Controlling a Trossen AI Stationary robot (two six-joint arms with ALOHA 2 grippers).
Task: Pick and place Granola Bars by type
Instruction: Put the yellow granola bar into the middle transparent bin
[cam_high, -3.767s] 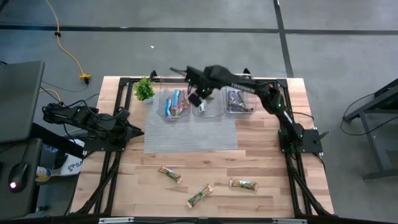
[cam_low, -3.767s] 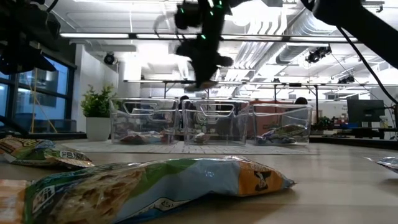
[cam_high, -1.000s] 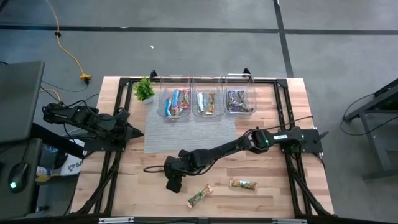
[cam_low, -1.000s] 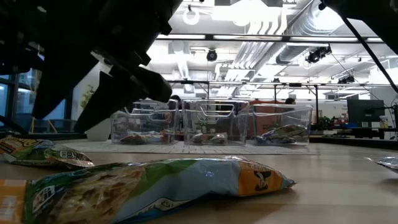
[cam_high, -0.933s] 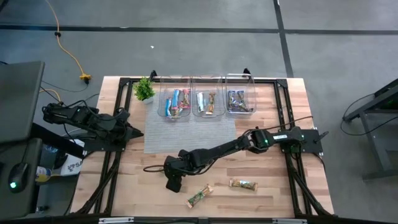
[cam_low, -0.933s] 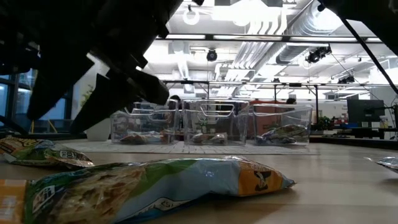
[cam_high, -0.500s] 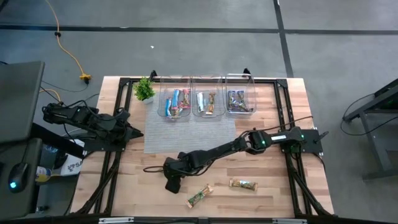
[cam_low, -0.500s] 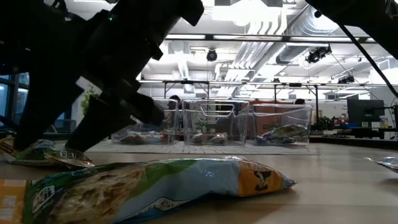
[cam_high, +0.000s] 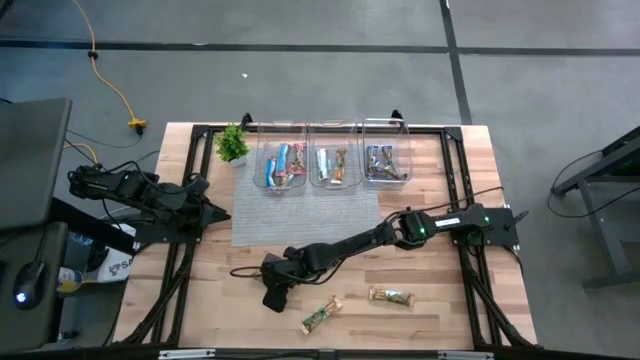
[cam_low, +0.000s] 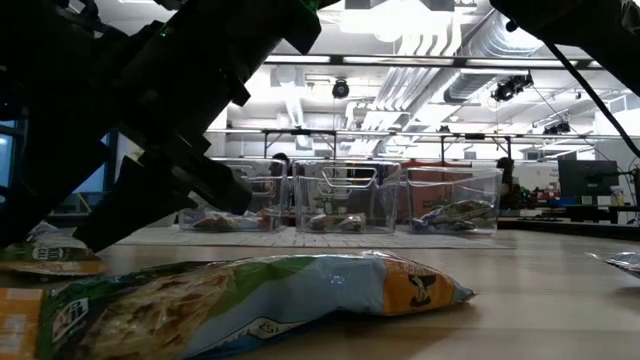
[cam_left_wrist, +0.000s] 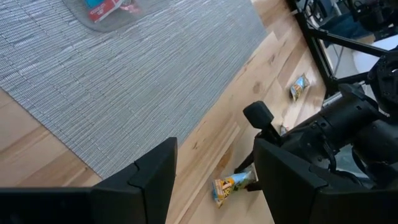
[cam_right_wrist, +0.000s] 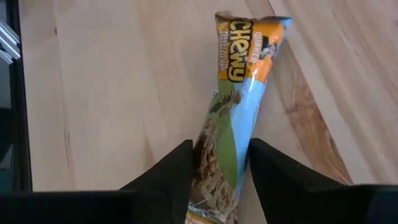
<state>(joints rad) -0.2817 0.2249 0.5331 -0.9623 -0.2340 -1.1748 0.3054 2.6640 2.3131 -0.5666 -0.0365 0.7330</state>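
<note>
Right wrist view shows the right pincer (cam_right_wrist: 219, 180) low over the wooden desk (cam_right_wrist: 106, 87), its two dark fingers (cam_right_wrist: 166, 177) on either side of a green and blue Chewy granola bar (cam_right_wrist: 236, 118). The fingers touch or almost touch the wrapper's sides, so the pincer is narrow around the bar — I cannot tell if the grip is already firm, and the bar lies flat on the wood.

In the high view this right arm (cam_high: 350, 245) reaches from the right side of the desk across to the front left area, where its pincer (cam_high: 274, 290) covers that bar. Two more granola bars lie at the front: one tilted (cam_high: 319, 315) just beside the pincer, one (cam_high: 391, 296) further right. At the back stand three clear bins in a row on a grey mat (cam_high: 305, 215): the left bin (cam_high: 283, 166) has blue and pink bars, the middle bin (cam_high: 333, 166) green and tan ones, the right bin (cam_high: 385, 163) dark purple ones. A small potted plant (cam_high: 232, 143) is next to the left bin.

The left pincer (cam_high: 216, 212) waits at the left edge of the desk — its fingers (cam_left_wrist: 143, 180) stand wide and hold nothing.
</note>
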